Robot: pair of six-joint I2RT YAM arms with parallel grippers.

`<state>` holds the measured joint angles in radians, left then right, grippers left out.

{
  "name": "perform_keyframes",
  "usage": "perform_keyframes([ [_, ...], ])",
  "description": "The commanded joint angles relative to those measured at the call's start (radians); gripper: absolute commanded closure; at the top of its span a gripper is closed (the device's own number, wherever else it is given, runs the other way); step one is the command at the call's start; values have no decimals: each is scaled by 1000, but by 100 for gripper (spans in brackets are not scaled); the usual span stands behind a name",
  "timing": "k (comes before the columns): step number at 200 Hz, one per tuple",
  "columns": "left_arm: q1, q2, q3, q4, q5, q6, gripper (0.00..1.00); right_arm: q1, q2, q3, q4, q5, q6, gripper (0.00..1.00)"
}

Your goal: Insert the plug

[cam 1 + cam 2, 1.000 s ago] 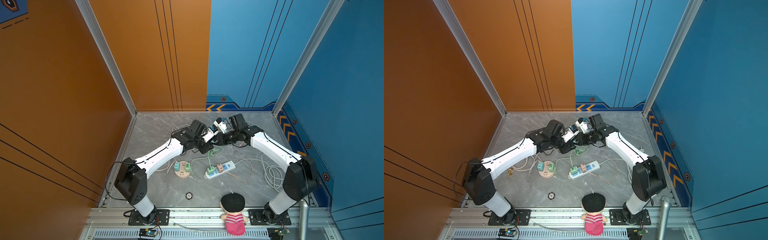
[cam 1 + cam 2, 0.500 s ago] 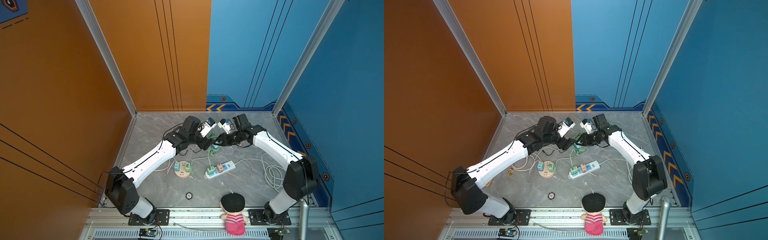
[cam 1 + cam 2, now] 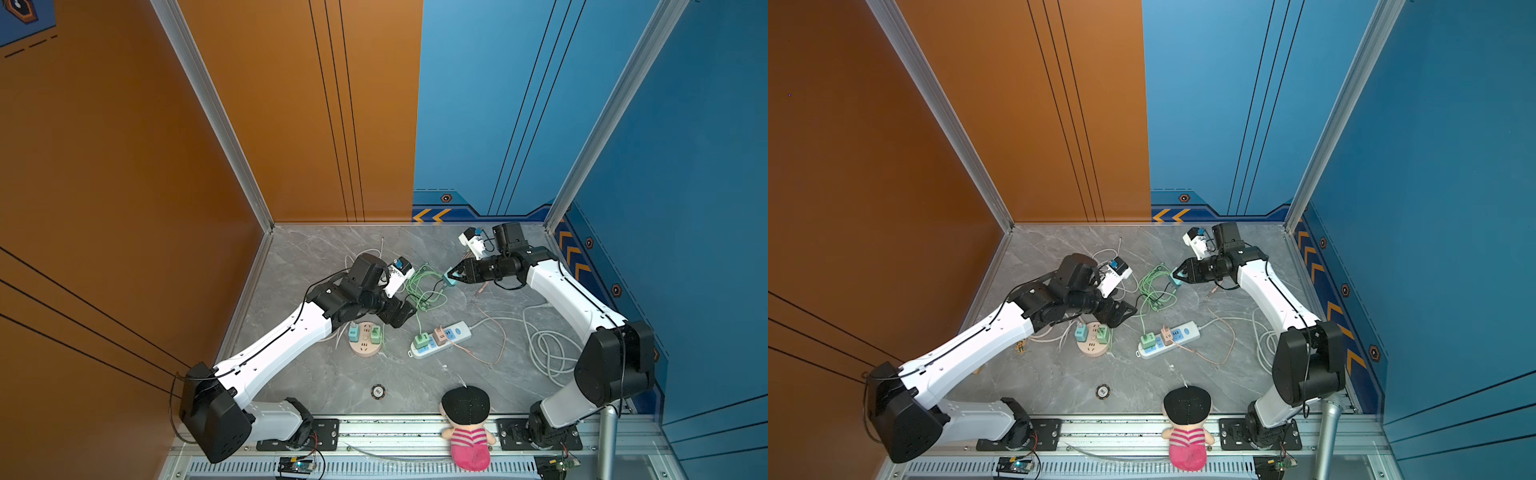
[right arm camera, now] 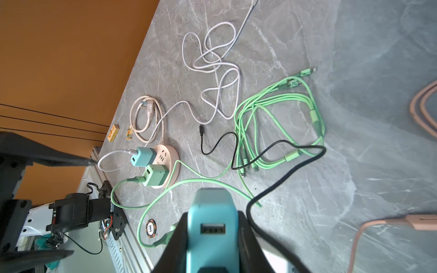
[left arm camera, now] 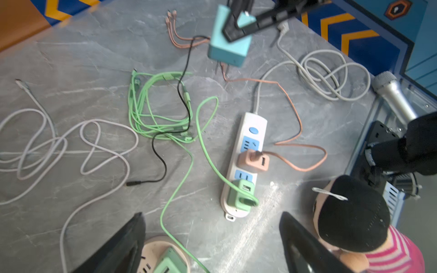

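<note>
Right gripper (image 3: 454, 276) is clamped on the teal plug (image 5: 226, 51), held off the table just beside the green cable tangle (image 3: 423, 291). Left gripper (image 3: 401, 315) has its jaws spread wide and empty, above the round socket (image 3: 365, 345). The power strip (image 3: 443, 338) lies between the arms.

Your grey marble table (image 3: 332, 386) is pretty cluttered, mate. The hub (image 3: 365, 350) sits around 8 o'clock from the middle, and the strip (image 3: 462, 330) is just off centre at 5. A green tangle (image 4: 315, 118) lies at 12 to 1, with a black lead (image 4: 201, 131) snaking through it. There's a white cable (image 4: 214, 63) out at 11 and a grey cord (image 5: 257, 97) coiled by the edge at 3 to 4. A pink cable (image 5: 326, 156) loops beside the strip, and the chip (image 3: 377, 391) is at 7 near the front rail.
</note>
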<state>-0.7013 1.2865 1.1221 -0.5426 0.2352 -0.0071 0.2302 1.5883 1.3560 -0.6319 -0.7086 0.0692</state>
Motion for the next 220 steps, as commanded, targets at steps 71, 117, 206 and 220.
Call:
perform_keyframes([
  [71, -185, 136, -206, 101, -56, -138, 4, -74, -145, -26, -72, 10, -158, 100],
  [117, -185, 289, -203, 271, -95, -117, 3, -75, -188, -72, -80, 4, -178, 100],
  [206, -207, 434, -190, 320, -326, -65, 7, -100, -231, -91, -103, 42, -200, 100],
  [220, -208, 435, -191, 316, -415, -46, 9, -100, -229, -90, -109, 44, -201, 100],
])
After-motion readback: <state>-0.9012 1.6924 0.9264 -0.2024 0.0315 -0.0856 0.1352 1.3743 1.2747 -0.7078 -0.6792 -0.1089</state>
